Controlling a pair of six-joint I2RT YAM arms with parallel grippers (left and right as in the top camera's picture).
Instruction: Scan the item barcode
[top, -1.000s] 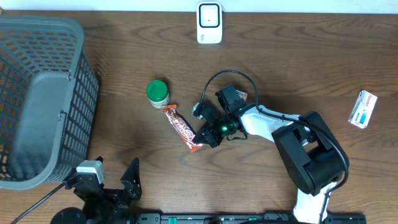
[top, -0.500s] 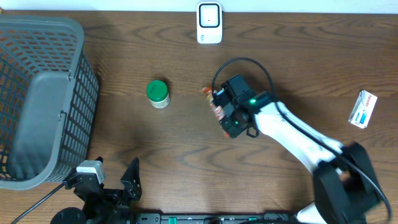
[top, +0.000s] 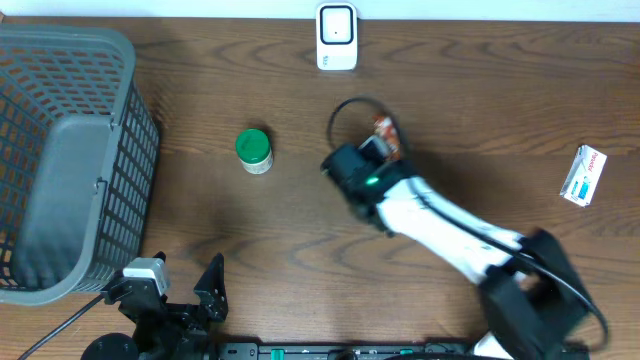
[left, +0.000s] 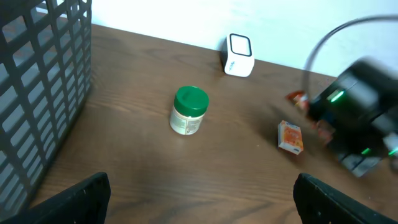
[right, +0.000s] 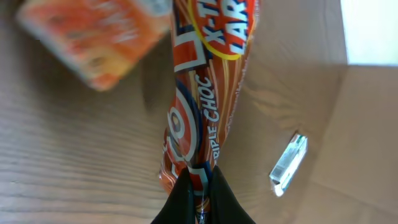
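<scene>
The item is an orange and red chocolate bar (right: 205, 93) marked "Triple Choc". My right gripper (right: 200, 194) is shut on its lower end, and the bar hangs above the table. From overhead, the right gripper (top: 374, 146) is mid-table below the white scanner (top: 337, 37), with the bar's red end (top: 384, 129) sticking out toward it. In the left wrist view the scanner (left: 239, 55) stands at the far edge. My left gripper (left: 211, 202) is open and holds nothing, high over the table's near edge.
A green-lidded jar (top: 253, 151) stands left of the right gripper. A small orange box (left: 290, 136) lies beside the right arm. A grey mesh basket (top: 60, 150) fills the left side. A blue and white box (top: 584, 175) lies at the far right.
The right gripper lifted the chocolate bar off the table beside the jar and carried it right and toward the scanner. The left arm has not moved.
</scene>
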